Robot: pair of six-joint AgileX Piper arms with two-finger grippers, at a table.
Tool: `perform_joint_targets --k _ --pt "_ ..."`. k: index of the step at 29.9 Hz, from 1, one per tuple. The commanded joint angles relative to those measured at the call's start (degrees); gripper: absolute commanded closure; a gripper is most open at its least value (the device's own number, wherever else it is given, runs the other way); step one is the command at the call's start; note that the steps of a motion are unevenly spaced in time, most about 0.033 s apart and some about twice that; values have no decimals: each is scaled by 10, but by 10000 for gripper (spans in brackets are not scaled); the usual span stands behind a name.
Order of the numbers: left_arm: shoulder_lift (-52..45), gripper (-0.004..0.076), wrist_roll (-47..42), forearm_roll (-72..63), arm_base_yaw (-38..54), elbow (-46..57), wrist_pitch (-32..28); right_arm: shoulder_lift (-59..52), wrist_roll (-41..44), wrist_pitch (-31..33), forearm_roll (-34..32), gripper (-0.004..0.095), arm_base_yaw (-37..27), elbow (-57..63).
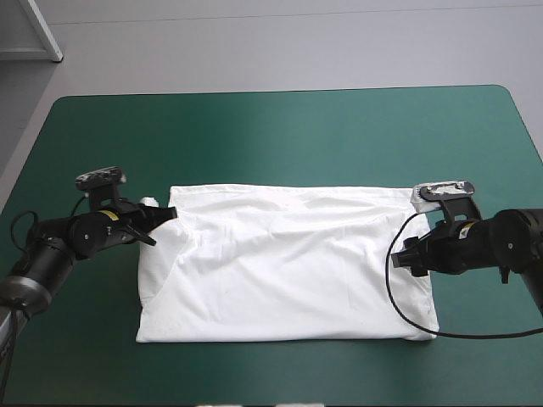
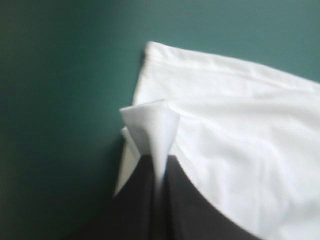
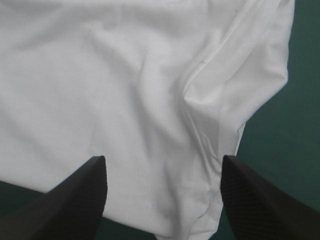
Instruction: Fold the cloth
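Observation:
The white T-shirt (image 1: 284, 263) lies spread in a wide rectangle across the middle of the teal-green table. My left gripper (image 1: 163, 216) sits at the shirt's far left corner, shut on a pinched fold of the T-shirt (image 2: 152, 127) that sticks up past the black fingers (image 2: 140, 200). My right gripper (image 1: 405, 253) hovers at the shirt's right edge, open. In the right wrist view its fingers (image 3: 70, 200) stand wide apart over the T-shirt (image 3: 125, 100), with a raised crease running ahead of them.
Bare teal-green cover (image 1: 280, 136) surrounds the shirt on all sides. The right arm's black cable loops over the shirt's right end down toward the near right edge of the table.

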Motion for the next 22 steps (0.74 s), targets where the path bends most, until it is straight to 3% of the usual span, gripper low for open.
perform_joint_targets --k 1,10,13,18,20,22 --pt "-6 734 107 -82 -55 -10 -13 -11 -2 -29 2 301 -3 -18" --pt "84 720 111 -57 -142 6 -22 -11 -1 -11 2 301 -3 -18" --pt "112 614 113 -51 -142 6 -22 -11 -1 0 2 302 -3 -18" --pt "127 288 113 -42 -142 1 -2 -12 -1 7 2 301 -3 -17" --pt "125 222 113 -28 -142 -16 21 -12 -1 8 2 302 -3 -17" --pt "120 216 111 -10 -141 -42 64 -12 -1 15 2 303 -3 -17"
